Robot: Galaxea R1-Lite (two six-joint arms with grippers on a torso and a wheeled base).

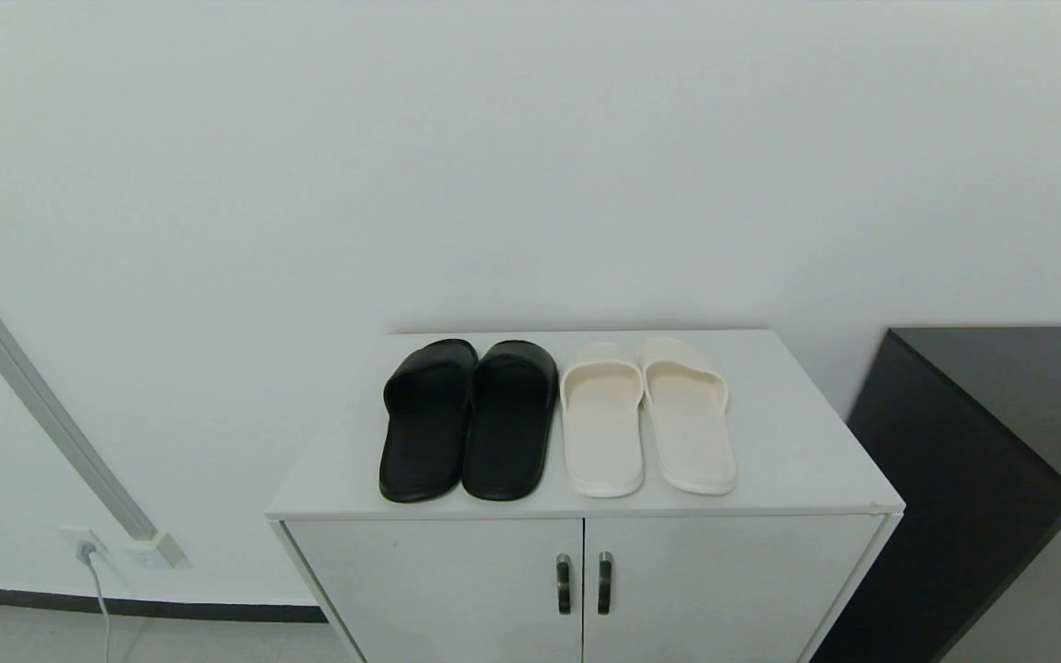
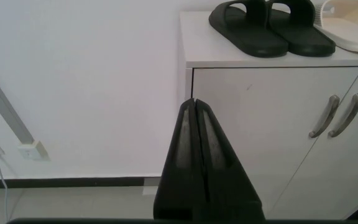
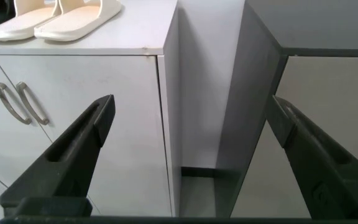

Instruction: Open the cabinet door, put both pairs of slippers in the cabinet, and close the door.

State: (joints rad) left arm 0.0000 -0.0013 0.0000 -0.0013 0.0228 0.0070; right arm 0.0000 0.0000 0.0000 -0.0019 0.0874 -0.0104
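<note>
Left gripper (image 2: 195, 104): fingers pressed together, empty, low before cabinet (image 1: 457, 589). Right gripper (image 3: 190, 106): spread wide, empty, near cabinet's 3 o'clock side. Doors (image 1: 696, 589) closed, handles (image 1: 565, 583) paired at centre. On top: black slippers (image 1: 466, 419), white slippers (image 1: 646, 419) just beside at 3 o'clock. Dark unit (image 1: 973, 479) at cabinet's 3 o'clock

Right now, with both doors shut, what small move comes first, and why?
Probably bring the right gripper across to the right door's handle: that gripper is open, while the left gripper is shut. The cabinet is closed, with black slippers and white slippers on top, so a door must open first.
</note>
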